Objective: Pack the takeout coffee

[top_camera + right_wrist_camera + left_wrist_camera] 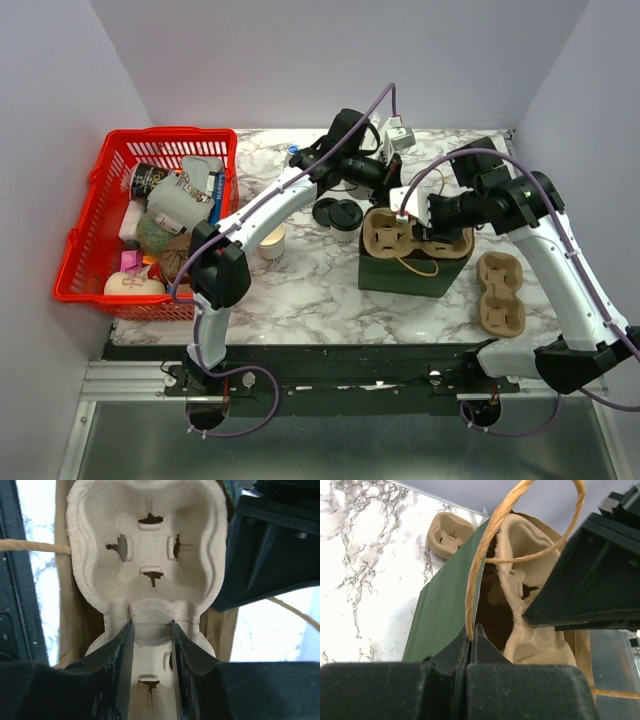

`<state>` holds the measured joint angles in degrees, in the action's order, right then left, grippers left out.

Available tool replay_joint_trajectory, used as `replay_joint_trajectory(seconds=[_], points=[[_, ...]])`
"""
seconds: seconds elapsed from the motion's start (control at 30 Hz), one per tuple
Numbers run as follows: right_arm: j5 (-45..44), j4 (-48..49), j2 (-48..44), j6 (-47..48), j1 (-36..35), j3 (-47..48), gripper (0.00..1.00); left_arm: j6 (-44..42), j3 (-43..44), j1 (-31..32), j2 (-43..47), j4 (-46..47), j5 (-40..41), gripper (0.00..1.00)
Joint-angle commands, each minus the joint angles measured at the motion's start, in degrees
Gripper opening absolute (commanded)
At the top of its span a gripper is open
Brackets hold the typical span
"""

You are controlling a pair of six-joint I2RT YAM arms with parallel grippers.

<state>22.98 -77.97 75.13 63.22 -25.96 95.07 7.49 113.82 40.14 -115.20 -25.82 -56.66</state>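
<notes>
The takeout coffee (346, 217), a small cup with a black lid, stands on the marble just left of the green paper bag (398, 273). My left gripper (471, 636) is shut on the bag's tan twine handle (479, 570) at the bag's far rim (398, 198). A pulp cup holder (147, 545) sits in the bag's mouth (385, 232). My right gripper (150, 625) is shut on the holder's middle ridge, one finger on each side, and shows over the bag (428, 225) in the top view.
A second pulp holder (500, 292) lies on the table right of the bag. A plain cream cup (272, 240) stands left of the coffee, and a loose black lid (325, 211) lies beside it. A red basket (92, 230) of goods fills the left side.
</notes>
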Motion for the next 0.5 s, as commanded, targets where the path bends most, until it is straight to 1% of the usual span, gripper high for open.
replay_joint_trajectory(seconds=[0.0, 0.13, 0.3, 0.33, 0.47], points=[[0.1, -9.5, -1.9, -3.6, -0.9, -4.7, 0.31, 3.8, -4.2, 0.5, 3.3, 1.8, 1.9, 0.0], [0.5, -9.4, -1.6, -5.4, -1.6, -6.3, 0.31, 4.1, -4.4, 0.6, 2.9, 1.7, 1.5, 0.0], [-1.7, -9.1, 0.5, -7.6, -1.8, -6.0, 0.31, 4.2, -4.2, 0.6, 2.4, 1.2, 1.3, 0.0], [-2.0, -8.6, 0.5, -7.8, -1.8, -6.5, 0.3, 4.3, -4.1, 0.5, 2.3, 1.2, 1.2, 0.02], [-3.8, -5.2, 1.2, -8.9, -2.2, -8.2, 0.3, 4.3, -3.7, 0.5, 1.9, 1.0, 1.2, 0.06]])
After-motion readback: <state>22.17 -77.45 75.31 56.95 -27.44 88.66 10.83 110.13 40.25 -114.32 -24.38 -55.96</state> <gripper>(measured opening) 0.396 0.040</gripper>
